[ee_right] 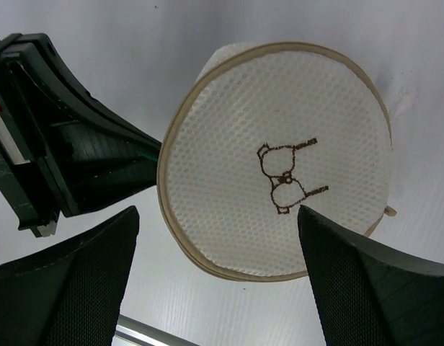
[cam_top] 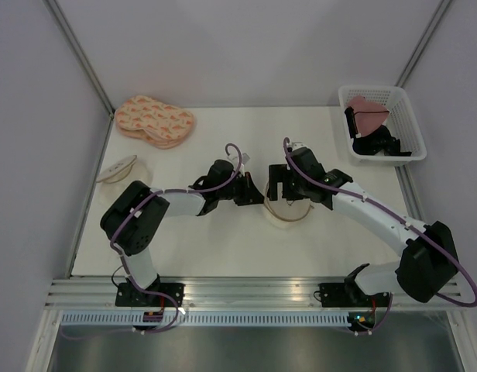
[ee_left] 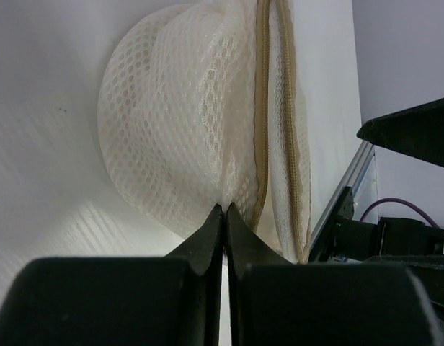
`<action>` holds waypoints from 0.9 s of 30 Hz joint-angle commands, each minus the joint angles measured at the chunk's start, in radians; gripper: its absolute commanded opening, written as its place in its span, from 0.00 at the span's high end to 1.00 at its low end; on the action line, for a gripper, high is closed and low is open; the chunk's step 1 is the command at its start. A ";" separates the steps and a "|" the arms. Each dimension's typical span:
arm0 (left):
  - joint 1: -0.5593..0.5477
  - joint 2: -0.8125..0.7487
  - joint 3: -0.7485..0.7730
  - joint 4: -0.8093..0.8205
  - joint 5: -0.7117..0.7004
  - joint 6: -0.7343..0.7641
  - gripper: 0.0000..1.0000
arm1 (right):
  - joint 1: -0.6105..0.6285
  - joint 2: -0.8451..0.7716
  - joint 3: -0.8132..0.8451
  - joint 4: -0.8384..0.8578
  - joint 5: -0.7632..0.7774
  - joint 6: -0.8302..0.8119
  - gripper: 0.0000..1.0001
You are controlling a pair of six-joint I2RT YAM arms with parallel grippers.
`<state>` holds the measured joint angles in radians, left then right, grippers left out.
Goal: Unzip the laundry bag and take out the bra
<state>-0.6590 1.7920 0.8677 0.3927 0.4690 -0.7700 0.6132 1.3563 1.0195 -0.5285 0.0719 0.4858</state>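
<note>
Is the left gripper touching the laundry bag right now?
Touching. In the left wrist view the left gripper's shut tips pinch the laundry bag's mesh beside its tan zip rim, and a crease runs into them.

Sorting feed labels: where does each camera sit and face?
Top external: above, behind the bases, facing down at the table; both arms show.
Left wrist: on the left arm, facing along the shut left claw at the laundry bag, zip side.
Right wrist: on the right arm, facing down past the open right claw at the laundry bag's face.
Both wrist views share the laundry bag.
</note>
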 commanded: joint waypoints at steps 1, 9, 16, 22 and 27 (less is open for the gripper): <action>-0.007 -0.059 -0.028 0.116 0.049 -0.058 0.98 | 0.003 0.013 0.060 0.051 -0.012 0.013 0.06; -0.011 -0.065 -0.064 0.254 0.092 -0.150 0.98 | 0.022 0.101 0.090 0.030 0.022 0.014 0.08; -0.011 -0.082 -0.078 0.250 0.095 -0.155 0.98 | 0.023 0.124 0.106 -0.014 0.109 0.028 0.26; -0.011 -0.082 -0.090 0.230 0.088 -0.140 0.98 | 0.025 0.070 0.102 -0.068 0.221 0.028 0.43; -0.011 -0.094 -0.108 0.207 0.071 -0.121 0.98 | 0.023 0.041 0.094 -0.146 0.307 0.042 0.45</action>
<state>-0.6655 1.7401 0.7712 0.5735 0.5339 -0.9009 0.6373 1.4429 1.0840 -0.6037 0.2764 0.5125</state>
